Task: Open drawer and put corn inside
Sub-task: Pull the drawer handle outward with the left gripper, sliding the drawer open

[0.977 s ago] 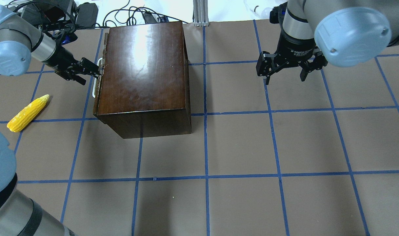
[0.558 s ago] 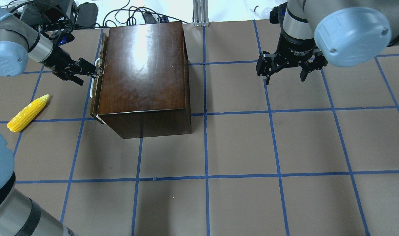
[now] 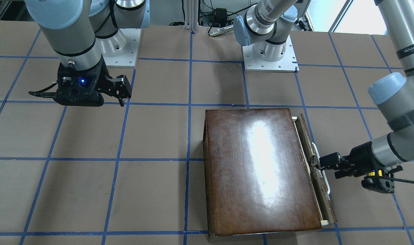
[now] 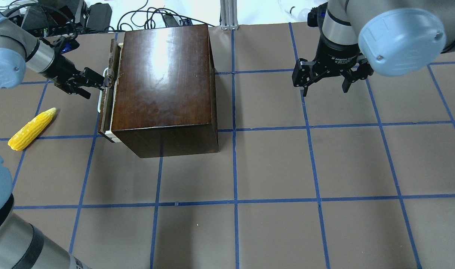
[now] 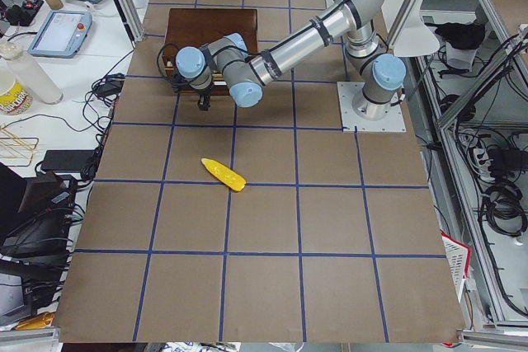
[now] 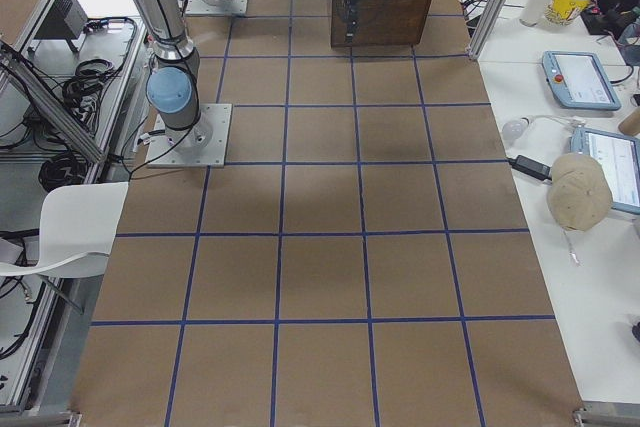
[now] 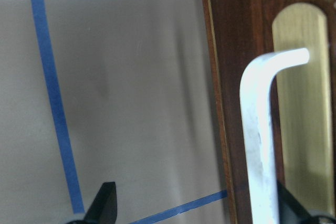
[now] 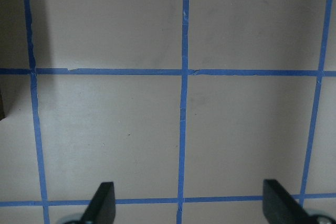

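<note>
The shallow pale-wood drawer with the worn dark-brown front panel [image 4: 105,112] was seen drawn only slightly out of the left face of the glossy dark-brown wooden box [image 4: 163,82], so that only a narrow pale strip was exposed. The left gripper [image 4: 96,86] was held at the drawer's thin white handle [image 7: 257,129] with its fingers spread. One finger was set against the handle, apparently hooked rather than clamped, though this could not be made out for certain. The pull was judged to run leftward, along the gripper's own line. The bright yellow toy corn cob [image 4: 32,129] was laid on the brown paper table with its blue tape grid [image 4: 272,164], left of the panel and nearer. Its long axis was slanted and its paler tip turned far-right toward the drawer, so the left arm was judged much the closer. The right gripper [image 4: 324,89] was held open above bare table, well apart to the right. The drawer's interior was hidden beneath the box top, and the corn was mostly hidden behind the left gripper in the front-facing view.
</note>
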